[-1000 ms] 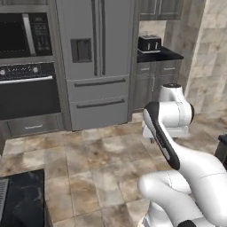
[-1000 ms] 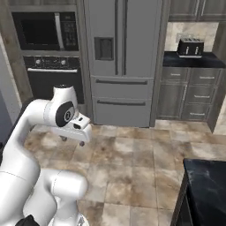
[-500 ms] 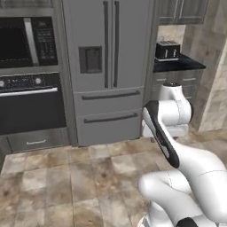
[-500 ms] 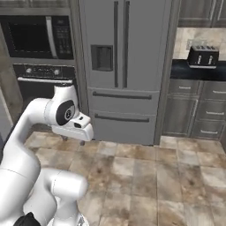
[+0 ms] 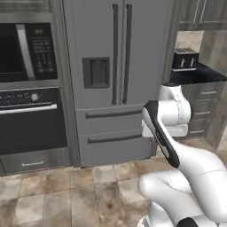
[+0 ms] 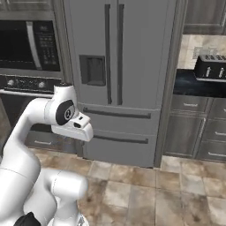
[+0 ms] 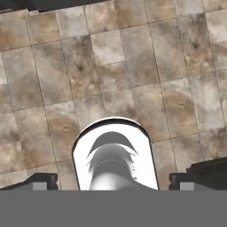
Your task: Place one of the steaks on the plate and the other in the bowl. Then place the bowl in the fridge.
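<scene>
Your claw hangs spread and empty, aimed down at the floor. The fridge stands at your twelve o'clock, doors apparently shut.

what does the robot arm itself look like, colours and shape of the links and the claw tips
The arm is glossy white, built of thick rounded tube-like links. A black curved band runs along one link, and a dark round joint cap with a pale mark sits on the side of the white wrist housing. The claw has two small dark, blocky fingertips with pale grey pads. No cables show.
</scene>
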